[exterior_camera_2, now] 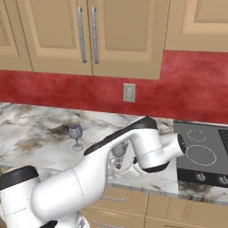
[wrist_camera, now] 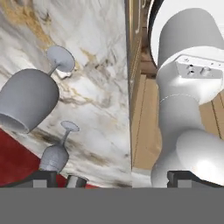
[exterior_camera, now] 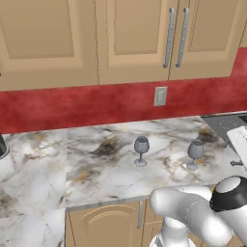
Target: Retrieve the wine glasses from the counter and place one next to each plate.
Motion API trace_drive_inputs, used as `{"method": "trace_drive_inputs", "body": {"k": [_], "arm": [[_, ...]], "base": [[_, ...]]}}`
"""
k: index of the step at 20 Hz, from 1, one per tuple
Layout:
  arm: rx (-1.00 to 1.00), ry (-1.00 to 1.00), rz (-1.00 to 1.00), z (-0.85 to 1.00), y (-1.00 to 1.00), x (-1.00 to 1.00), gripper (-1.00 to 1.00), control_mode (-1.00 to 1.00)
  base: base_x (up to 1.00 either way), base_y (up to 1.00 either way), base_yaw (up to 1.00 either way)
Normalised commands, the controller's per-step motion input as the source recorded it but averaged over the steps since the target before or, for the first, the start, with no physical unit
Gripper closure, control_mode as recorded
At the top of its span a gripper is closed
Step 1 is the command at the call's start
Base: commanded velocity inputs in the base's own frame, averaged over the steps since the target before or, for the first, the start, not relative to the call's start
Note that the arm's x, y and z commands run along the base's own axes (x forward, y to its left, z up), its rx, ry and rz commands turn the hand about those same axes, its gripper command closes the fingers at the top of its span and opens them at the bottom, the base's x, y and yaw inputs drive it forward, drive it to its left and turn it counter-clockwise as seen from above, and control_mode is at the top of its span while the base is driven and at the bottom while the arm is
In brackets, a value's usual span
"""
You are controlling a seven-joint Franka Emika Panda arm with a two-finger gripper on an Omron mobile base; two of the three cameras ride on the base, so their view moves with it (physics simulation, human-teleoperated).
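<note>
Two grey-blue wine glasses stand upright on the marble counter (exterior_camera: 96, 169): the left one (exterior_camera: 141, 150) and the right one (exterior_camera: 195, 154). From the right base view, the left glass (exterior_camera_2: 75, 136) is in the open, while the right glass (exterior_camera_2: 119, 153) is partly hidden behind my white forearm. In the hand view the nearer glass (wrist_camera: 28, 98) looms large at the left, with the farther glass (wrist_camera: 54, 155) below it. My gripper (wrist_camera: 116, 178) is open with nothing between its dark fingertips (wrist_camera: 43, 177), close beside the nearer glass. The plates are out of view.
A black cooktop (exterior_camera_2: 200, 151) lies at the counter's right end. A red wall with an outlet (exterior_camera: 160, 95) backs the counter, under tan upper cabinets (exterior_camera: 135, 38). Tan base cabinets (exterior_camera: 106, 222) drop below the front edge.
</note>
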Motion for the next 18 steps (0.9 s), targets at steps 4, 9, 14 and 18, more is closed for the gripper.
{"method": "trace_drive_inputs", "body": {"k": [4, 9, 14, 18], "arm": [[0.1, 0.22, 0.0, -0.15, -0.14, 0.3, -1.0, -1.0], [0.26, 0.03, 0.0, -0.33, -0.18, 0.3, -1.0, -1.0], [0.12, 0.0, 0.0, -0.28, -0.11, 0.3, -1.0, -1.0], [0.0, 0.0, 0.0, -0.27, -0.01, 0.31, -1.0, -1.0]], "base": [[0.0, 0.0, 0.0], [0.0, 0.0, 0.0], [0.0, 0.0, 0.0], [0.0, 0.0, 0.0]]}}
